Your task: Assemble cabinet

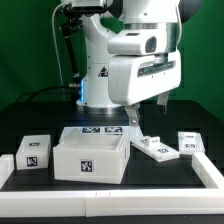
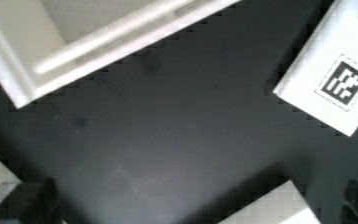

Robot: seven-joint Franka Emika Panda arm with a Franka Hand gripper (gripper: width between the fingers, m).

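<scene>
While the gripper (image 1: 133,119) hung above the black table (image 1: 150,175), the cabinet lay in loose white parts below and around it. Its open rectangular shell (image 1: 90,158) sat just to the exterior view's left of the gripper, mouth upward, with a tag on its front wall. A flat tagged panel (image 1: 155,149) lay just to the exterior view's right. One small block (image 1: 33,152) sat to the exterior view's left of the shell and another small block (image 1: 190,142) beyond the panel. In the wrist view the gripper (image 2: 155,205) stood wide open. Its dark fingers (image 2: 25,200) were far apart, holding and touching nothing, with bare table (image 2: 158,130) and the corner of a white part between them. A white rim corner (image 2: 69,45), seemingly the shell's, and the panel (image 2: 336,85) flanked that bare patch.
</scene>
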